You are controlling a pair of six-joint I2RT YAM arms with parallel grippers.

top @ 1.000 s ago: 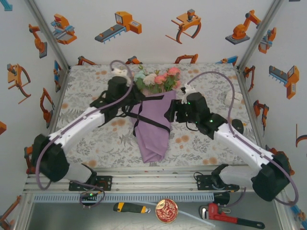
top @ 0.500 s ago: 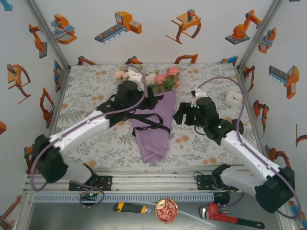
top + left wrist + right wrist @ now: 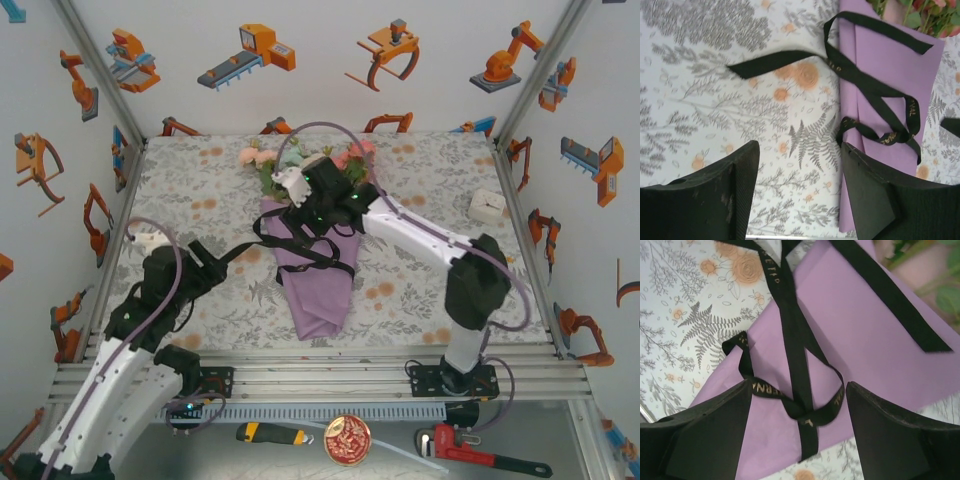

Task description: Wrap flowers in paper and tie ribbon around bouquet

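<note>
Fingers point(image 3: 710, 440) on both grippers are gaping empty: left gripper point(image 3: 799, 150) pulling back to 8 o'clock, right gripper point(image 3: 799, 390) now hovering over the ribbon point(image 3: 790, 340) loosely looped on the centred bouquet point(image 3: 318, 285), flowers point(image 3: 258, 158) toward 12 o'clock (probably needing cinching).

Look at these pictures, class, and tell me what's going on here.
Two robot arms are tying a bouquet. The flowers already lie wrapped in a purple paper cone, with a black ribbon loosely knotted across it, one tail on the tablecloth. The right gripper hovers over the knot, fingers open; the left gripper, open and empty, sits apart, left of the cone.
</note>
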